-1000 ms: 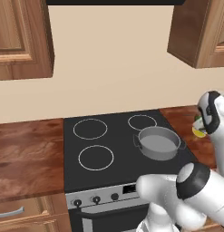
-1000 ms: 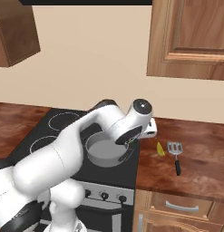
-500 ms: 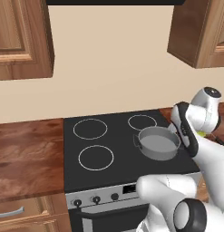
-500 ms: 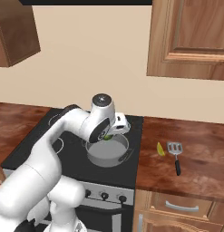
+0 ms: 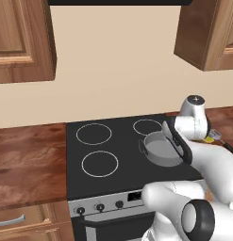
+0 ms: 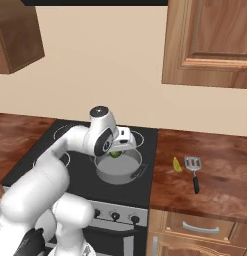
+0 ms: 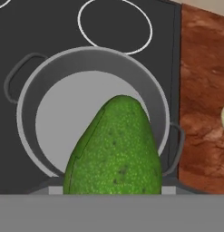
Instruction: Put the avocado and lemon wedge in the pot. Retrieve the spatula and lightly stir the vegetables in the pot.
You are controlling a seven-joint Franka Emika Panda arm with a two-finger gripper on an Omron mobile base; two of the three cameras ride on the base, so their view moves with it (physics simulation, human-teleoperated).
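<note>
- I have the bright green, speckled, pear-shaped avocado (image 7: 115, 149) clamped in my two-finger gripper (image 6: 116, 151), my jaws set wide around its body; it hangs over the pot, not resting on anything.
- In my hand view the avocado tapers upward and covers the near part of the pot's floor.
- My white arm rises from the base, bends over the front of the stove, and my wrist tips down above the pot, seen from the right base view.
- The shallow round grey metal pot (image 6: 108, 172) with two small side handles stands on the black glass cooktop (image 5: 114, 177), on the front right burner; its grey floor is bare wherever I can see it.
- The small bright yellow lemon wedge (image 6: 177, 164) lies on the brown wooden counter (image 6: 215, 183) right of the stove, well apart from the pot.
- The spatula (image 6: 194, 170), with a slotted grey metal blade and a black handle, lies just beside the wedge, handle toward the counter's front edge.
- The three other burner rings are free, and the counter to the left of the stove is open.
- Wooden wall cabinets (image 6: 210, 42) hang above the counter, well over my wrist.
</note>
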